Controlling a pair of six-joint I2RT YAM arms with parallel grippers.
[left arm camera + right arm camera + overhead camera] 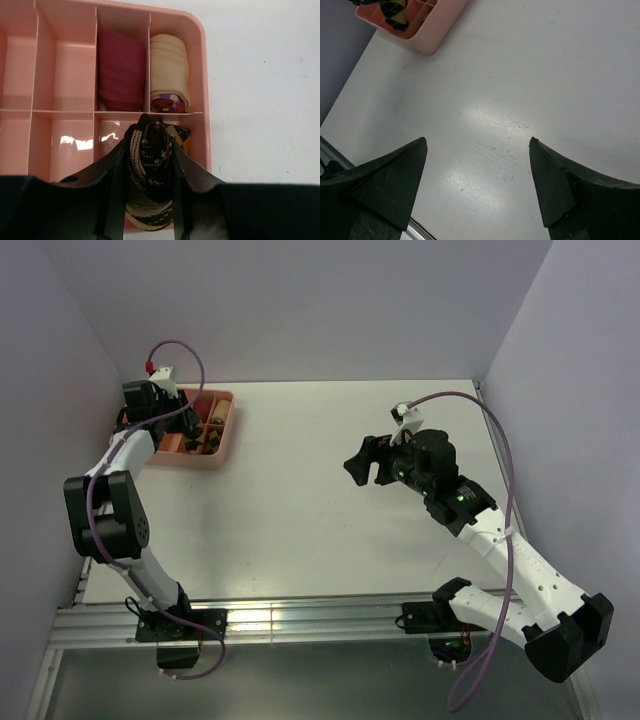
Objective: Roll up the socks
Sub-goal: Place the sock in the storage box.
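While pinched in the left gripper [149, 150], one socks roll [151, 175]; two plain rolls [121, 70]; right gripper [477, 145] agape.

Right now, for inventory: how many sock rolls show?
4: reddish roll, beige roll and patterned roll in adjoining compartments of the pink tray; argyle roll between the left jaws. Others may be hidden.

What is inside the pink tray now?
A dark red roll, a beige roll and a patterned roll sit in compartments of the pink tray. The left gripper holds the rolled socks in or just above a nearer one, hiding its floor.
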